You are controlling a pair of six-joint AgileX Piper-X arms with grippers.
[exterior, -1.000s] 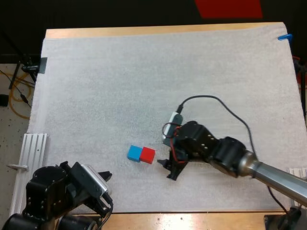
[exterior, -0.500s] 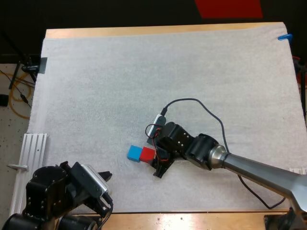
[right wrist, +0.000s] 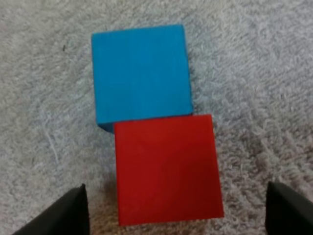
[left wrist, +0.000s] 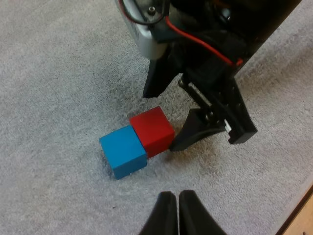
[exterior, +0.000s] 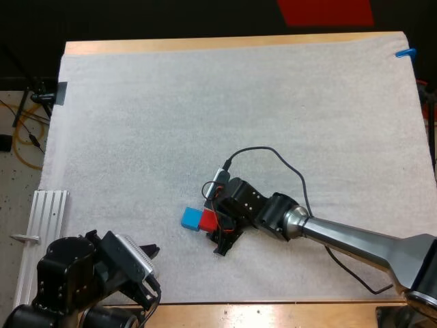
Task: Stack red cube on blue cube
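Red cube (exterior: 209, 219) sits on the white mat (exterior: 171, 116), side by side with the blue cube (exterior: 192, 219) and touching it, not stacked. Our right claw (exterior: 214, 231) is low at the red cube, fingers apart, one on each side; our right wrist view shows a gap at both. Our left claw (left wrist: 178, 215) has its fingers together on nothing, set back from the cubes toward the near edge of the wooden surface (exterior: 273, 314).
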